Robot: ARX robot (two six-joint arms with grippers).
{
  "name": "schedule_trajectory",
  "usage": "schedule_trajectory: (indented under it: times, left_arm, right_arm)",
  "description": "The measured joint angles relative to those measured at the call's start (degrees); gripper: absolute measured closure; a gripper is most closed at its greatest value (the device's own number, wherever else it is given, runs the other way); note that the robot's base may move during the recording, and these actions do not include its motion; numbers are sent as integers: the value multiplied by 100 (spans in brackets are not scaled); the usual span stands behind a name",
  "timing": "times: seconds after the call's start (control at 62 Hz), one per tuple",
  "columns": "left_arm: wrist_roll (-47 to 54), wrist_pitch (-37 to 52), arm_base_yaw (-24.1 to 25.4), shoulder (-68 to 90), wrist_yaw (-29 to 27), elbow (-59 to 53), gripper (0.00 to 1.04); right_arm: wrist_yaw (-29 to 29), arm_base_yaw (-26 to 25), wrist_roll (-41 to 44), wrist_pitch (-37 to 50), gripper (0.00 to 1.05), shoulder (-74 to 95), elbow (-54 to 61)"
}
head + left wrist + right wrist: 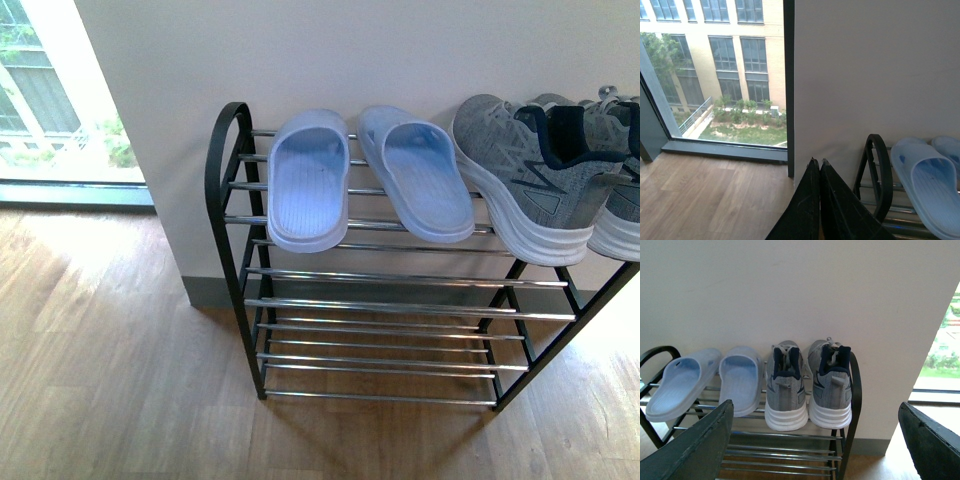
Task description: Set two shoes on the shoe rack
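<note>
The black shoe rack (228, 215) with silver rods stands against the white wall. On its top tier lie two pale blue slides (310, 180) (418, 172) on the left and two grey sneakers (525, 175) (622, 205) on the right, the last cut off by the picture's edge. In the right wrist view the sneakers (785, 387) (830, 385) sit side by side, heels toward the camera, beside the slides (682, 382). My right gripper (815, 440) is open, back from the rack and holding nothing. My left gripper (819, 162) is shut and empty, near the rack's left side loop (875, 175).
A floor-length window (50, 100) is left of the wall, with wood floor (110, 350) in front. The rack's lower tiers (380, 345) carry nothing. Neither arm shows in the front view.
</note>
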State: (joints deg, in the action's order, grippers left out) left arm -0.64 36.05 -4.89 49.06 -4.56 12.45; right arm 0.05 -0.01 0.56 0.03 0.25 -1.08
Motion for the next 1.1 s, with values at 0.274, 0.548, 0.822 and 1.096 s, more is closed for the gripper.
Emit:
schedule_trajectory:
  times: [0.274, 0.548, 0.822, 1.096]
  left_arm:
    - [7, -262, 463, -863, 457, -577, 104]
    - [7, -769, 466, -1683, 455, -894, 104]
    - [9, -1016, 466, -2273, 455, -1165, 104]
    - [11, -1679, 468, -2981, 457, -1165, 104]
  right_arm:
    - [-4, 0, 0, 0, 9, 0, 0]
    - [-2, 0, 0, 0, 9, 0, 0]
    - [0, 0, -2, 0, 9, 0, 0]
    - [-2, 0, -2, 0, 9, 0, 0]
